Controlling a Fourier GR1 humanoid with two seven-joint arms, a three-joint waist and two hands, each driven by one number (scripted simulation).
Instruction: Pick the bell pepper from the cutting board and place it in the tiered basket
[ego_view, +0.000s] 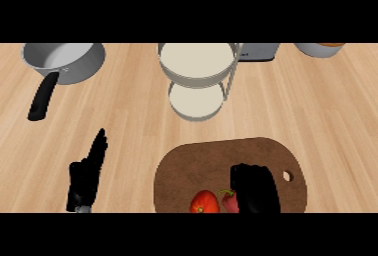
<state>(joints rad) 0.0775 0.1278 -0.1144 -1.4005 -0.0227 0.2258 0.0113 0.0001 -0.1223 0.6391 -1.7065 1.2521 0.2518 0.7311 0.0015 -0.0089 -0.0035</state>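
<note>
- Since the bell pepper (206, 202) sits at the near edge of the cutting board (221, 160), just left of the right hand (255, 187), the coming move turns on a short sideways shift to the hand's left.
- Right hand is over the board's near-right part, fingers pointing away from the robot and bent downward. It has hold of nothing that I can see; whether it touches the pepper can't be told.
- Left hand (87, 175) rests off the board on the bare worktop (111, 120), fingers straight, holding nothing. Right hand is clearly the nearer one.
- Pepper looks red-orange and rounded, partly cut off by the view's lower edge, so its long axis can't be read.
- A darker red piece with a curved stem (229, 198) lies between the orange body and the hand; can't tell if it's part of the pepper or separate.
- Tiered basket (198, 75) stands well apart, straight ahead past the board's far edge. Judgement: grasp not made yet, carry goes forward and slightly left.
</note>
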